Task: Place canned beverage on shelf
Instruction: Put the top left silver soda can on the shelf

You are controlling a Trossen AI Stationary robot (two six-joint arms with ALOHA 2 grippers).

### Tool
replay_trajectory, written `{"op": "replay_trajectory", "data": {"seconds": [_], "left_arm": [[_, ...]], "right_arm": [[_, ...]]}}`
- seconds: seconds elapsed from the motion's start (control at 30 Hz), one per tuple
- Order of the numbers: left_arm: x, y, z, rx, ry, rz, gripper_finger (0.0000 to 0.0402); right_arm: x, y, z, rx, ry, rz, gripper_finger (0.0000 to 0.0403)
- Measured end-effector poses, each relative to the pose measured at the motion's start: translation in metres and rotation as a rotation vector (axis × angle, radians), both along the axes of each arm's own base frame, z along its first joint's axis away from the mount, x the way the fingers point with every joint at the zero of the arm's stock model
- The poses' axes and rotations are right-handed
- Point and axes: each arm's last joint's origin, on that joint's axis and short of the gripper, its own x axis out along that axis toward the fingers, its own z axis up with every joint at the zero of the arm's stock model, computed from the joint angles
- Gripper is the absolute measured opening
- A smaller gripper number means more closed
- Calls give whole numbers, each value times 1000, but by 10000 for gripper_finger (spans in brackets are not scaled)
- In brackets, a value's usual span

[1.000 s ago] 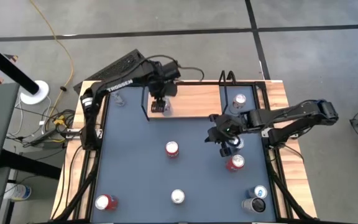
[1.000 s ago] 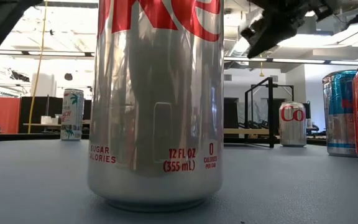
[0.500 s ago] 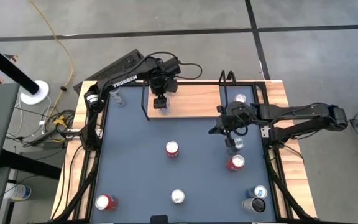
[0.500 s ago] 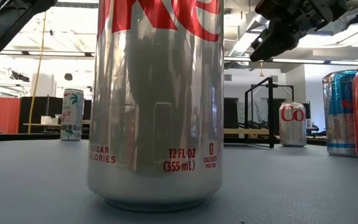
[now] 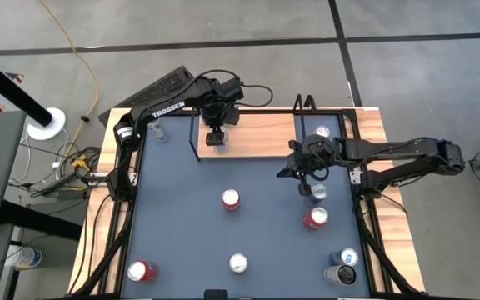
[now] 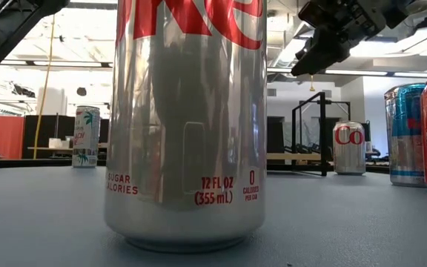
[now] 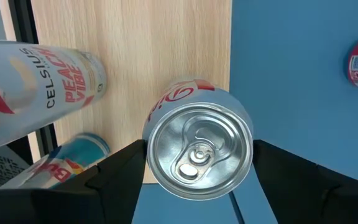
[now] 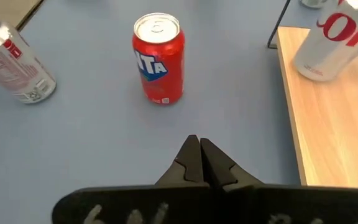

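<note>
step: release | left gripper (image 7: pixel 197 180) jaws parted, clear of can (image 7: pixel 197 152), which stands upright on shelf (image 5: pixel 257 133) at table's 11 o'clock | right gripper (image 8: pixel 199 163) closed, idle at 2 o'clock | next: lift straight up, don't tip can

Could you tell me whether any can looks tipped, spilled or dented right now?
Nothing stands out: the silver can between the left gripper fingers stands upright on the shelf, and the red can is upright too.
</note>
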Motion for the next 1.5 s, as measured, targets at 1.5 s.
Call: {"op": "replay_trajectory", "data": {"seconds": [1.5], "left_arm": [[-96,-88,123,273,-233,203,318]], "right_arm": [[47,-4,17,86,-222,-67,0]]}}
